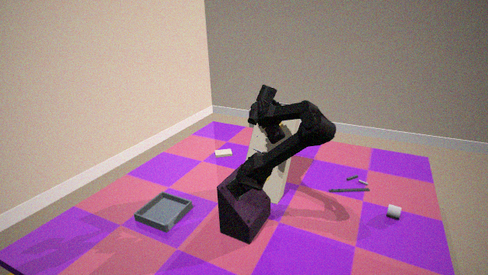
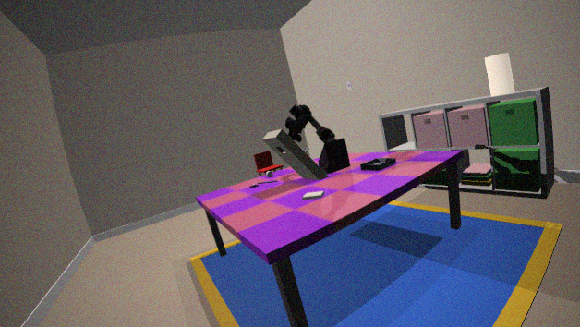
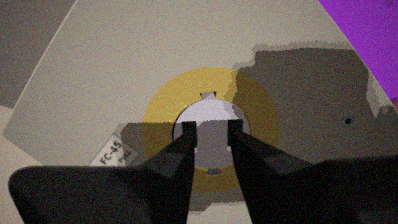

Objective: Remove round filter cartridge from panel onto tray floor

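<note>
The round filter cartridge has a pale grey face inside a yellow ring on the tilted service panel. Small notches show above and below its face. My gripper is partly open with nothing held, its fingertips over the left and right of the face. They overlap the two dark slots; whether the tips are inside them cannot be told. The grey tray lies left of the arm base in the top view, with nothing in it.
A label is beside the ring. A white block lies left of the panel in the top view. To the right are a long dark bar, a short dark bar, a small white piece and a white cylinder.
</note>
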You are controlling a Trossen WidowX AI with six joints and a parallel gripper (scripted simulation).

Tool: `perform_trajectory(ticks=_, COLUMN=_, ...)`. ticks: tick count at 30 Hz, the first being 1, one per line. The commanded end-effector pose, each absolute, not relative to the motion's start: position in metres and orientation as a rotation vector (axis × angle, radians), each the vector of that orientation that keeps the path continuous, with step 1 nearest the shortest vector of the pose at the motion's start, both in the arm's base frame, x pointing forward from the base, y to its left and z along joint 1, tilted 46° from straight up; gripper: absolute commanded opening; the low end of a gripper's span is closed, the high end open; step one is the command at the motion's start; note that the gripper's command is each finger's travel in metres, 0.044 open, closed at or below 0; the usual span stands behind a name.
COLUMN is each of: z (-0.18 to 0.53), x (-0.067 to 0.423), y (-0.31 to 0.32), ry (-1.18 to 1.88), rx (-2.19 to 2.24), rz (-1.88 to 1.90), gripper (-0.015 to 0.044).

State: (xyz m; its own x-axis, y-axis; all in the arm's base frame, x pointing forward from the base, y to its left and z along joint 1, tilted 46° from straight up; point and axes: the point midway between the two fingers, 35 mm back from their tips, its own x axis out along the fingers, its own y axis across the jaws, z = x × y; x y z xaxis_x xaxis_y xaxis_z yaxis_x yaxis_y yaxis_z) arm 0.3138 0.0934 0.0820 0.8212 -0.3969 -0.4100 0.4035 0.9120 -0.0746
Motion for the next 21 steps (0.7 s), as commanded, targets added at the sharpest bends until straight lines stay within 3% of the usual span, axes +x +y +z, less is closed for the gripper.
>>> perform_trajectory(ticks=1, z=0.0773, x=0.3125, y=0.0933, ry=0.443, rx=0.006, rz=-0.422, gripper=0.01)
perform_trajectory(ticks=21, z=0.079, x=0.3137, y=0.094, ry=0.443, rx=0.006, rz=-0.422, gripper=0.01)
